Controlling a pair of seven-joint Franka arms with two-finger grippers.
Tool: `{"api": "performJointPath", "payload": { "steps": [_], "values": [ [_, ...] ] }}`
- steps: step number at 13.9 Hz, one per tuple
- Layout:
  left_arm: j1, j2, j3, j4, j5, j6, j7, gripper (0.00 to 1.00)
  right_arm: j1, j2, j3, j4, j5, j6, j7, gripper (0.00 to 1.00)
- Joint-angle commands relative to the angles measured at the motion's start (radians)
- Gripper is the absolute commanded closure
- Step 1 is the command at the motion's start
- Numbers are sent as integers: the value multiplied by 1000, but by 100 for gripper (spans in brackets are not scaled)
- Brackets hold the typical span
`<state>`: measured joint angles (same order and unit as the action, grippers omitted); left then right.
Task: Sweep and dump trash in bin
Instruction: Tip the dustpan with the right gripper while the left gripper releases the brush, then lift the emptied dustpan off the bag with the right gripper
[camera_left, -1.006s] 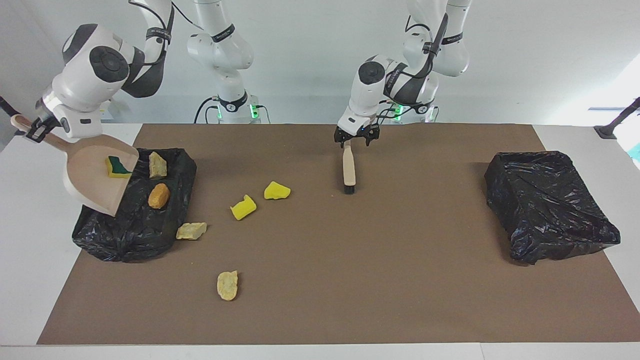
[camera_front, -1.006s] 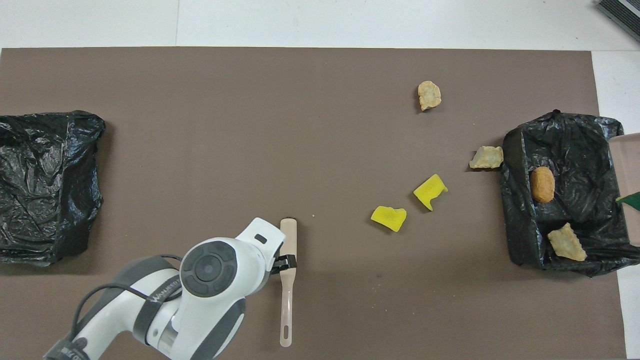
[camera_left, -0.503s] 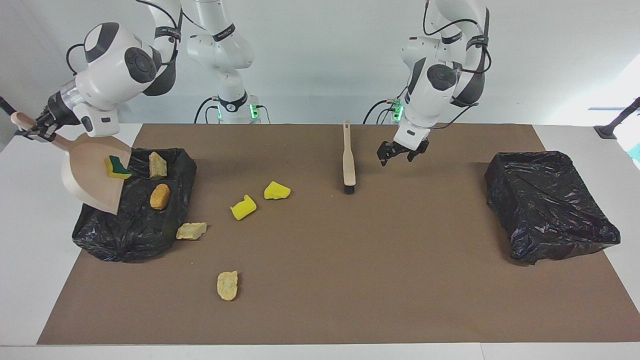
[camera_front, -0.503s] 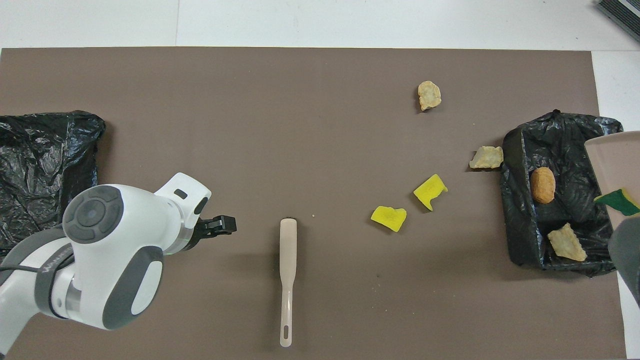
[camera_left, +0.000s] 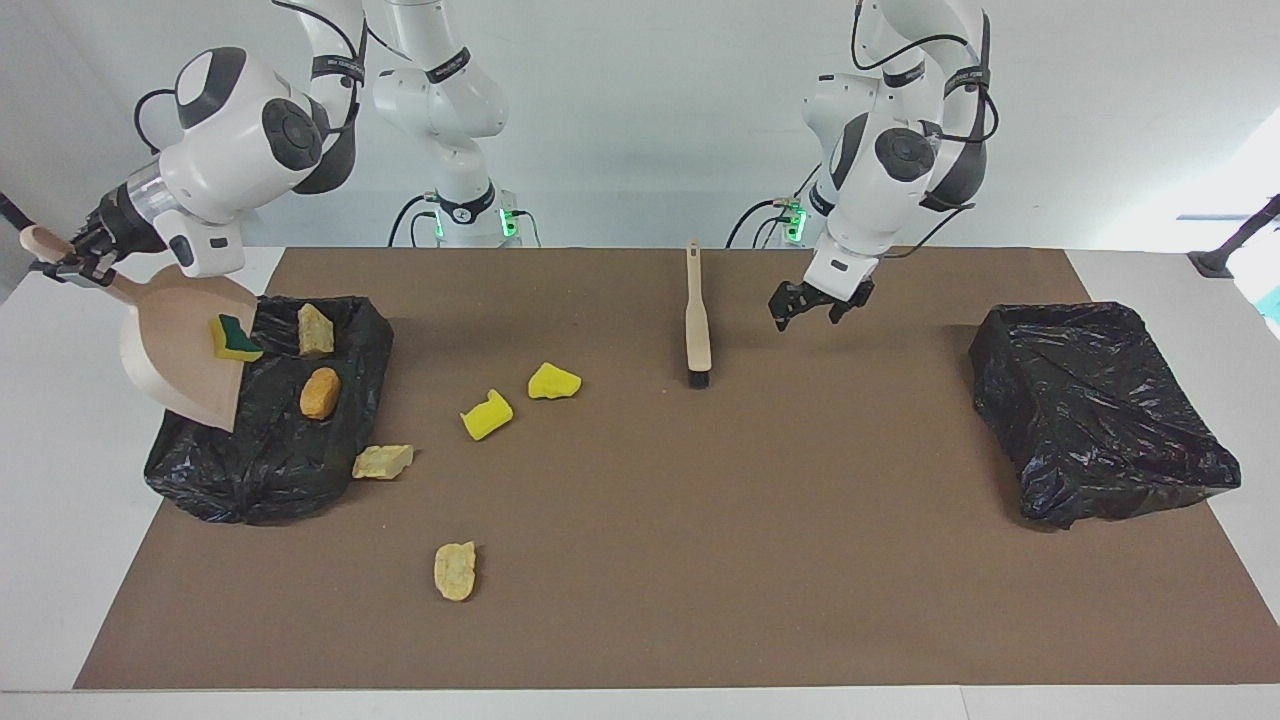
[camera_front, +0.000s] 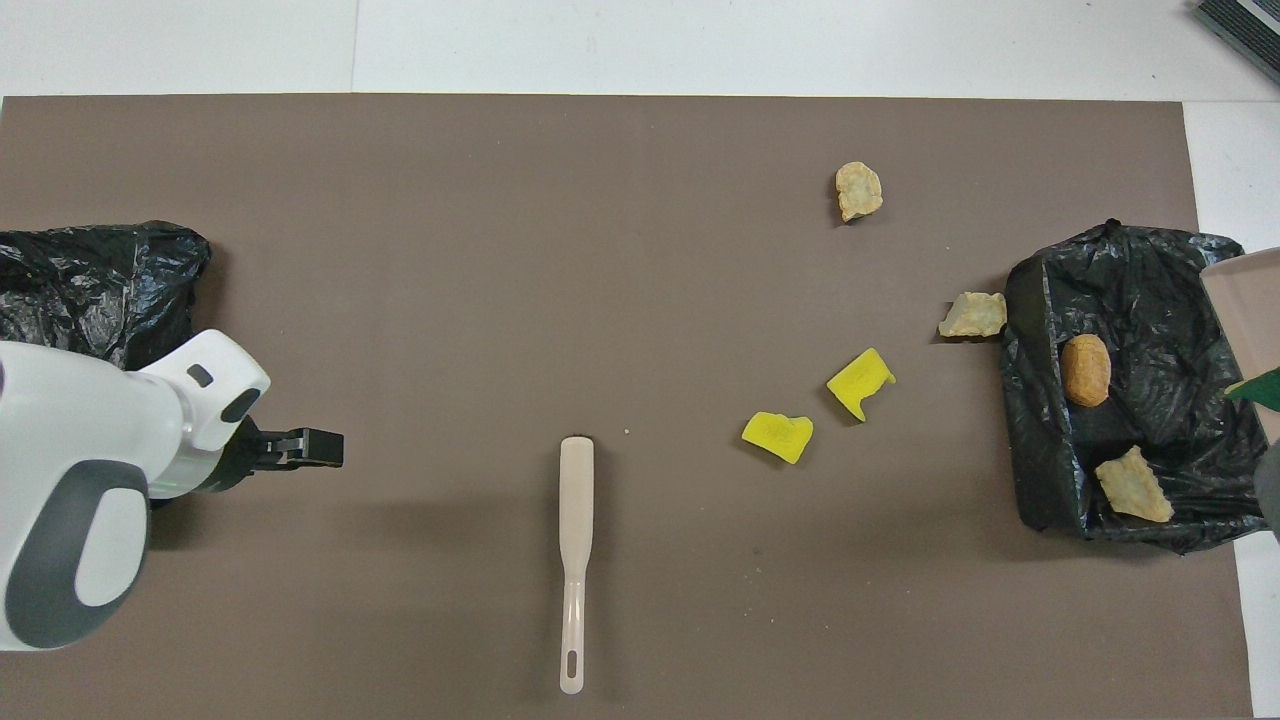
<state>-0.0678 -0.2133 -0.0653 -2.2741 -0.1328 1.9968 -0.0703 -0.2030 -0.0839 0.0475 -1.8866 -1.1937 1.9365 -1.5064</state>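
My right gripper (camera_left: 75, 262) is shut on the handle of the beige dustpan (camera_left: 180, 350), which tilts over the black bin (camera_left: 270, 460) and carries a yellow-green sponge (camera_left: 235, 337). A tan piece (camera_left: 315, 330) and an orange-brown lump (camera_left: 319, 392) lie in that bin. On the mat lie two yellow chunks (camera_left: 487, 414) (camera_left: 553, 381) and two tan pieces (camera_left: 382, 461) (camera_left: 455, 571), one touching the bin's side. The brush (camera_left: 697, 320) lies flat mid-table. My left gripper (camera_left: 808, 312) hangs open and holds nothing, over the mat beside the brush, toward the left arm's end.
A second black-lined bin (camera_left: 1100, 410) stands at the left arm's end of the table. The brown mat (camera_left: 700, 560) covers most of the white table. In the overhead view the left arm's wrist overlaps that second bin (camera_front: 90, 280).
My left gripper has drawn away from the brush handle toward the left arm's end of the table. The brush stays flat on the mat. The dustpan has shifted slightly over the bin.
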Motion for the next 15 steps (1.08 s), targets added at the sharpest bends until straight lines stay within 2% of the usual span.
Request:
{"api": "performJointPath", "payload": {
  "steps": [1, 5, 9, 11, 13, 15],
  "values": [
    [103, -12, -13, 88, 54, -114, 148, 0, -3, 1, 2, -25, 75, 18, -5, 100],
    [146, 9, -11, 280, 85, -274, 218, 0, 65, 21, 5, -103, -73, 12, 130, 100],
    [140, 35, -14, 496, 127, -453, 210, 0, 57, -20, 3, -89, -127, 2, 60, 100],
    [132, 92, -19, 649, 125, -542, 195, 0, 54, -23, 0, -56, -78, 1, 31, 100],
    [128, 98, -21, 663, 114, -530, 181, 0, 54, -23, -5, -10, 87, -7, 17, 100],
    [137, 98, -21, 662, 117, -532, 182, 0, 56, -23, -2, 10, 196, -30, 8, 100]
  ]
}}
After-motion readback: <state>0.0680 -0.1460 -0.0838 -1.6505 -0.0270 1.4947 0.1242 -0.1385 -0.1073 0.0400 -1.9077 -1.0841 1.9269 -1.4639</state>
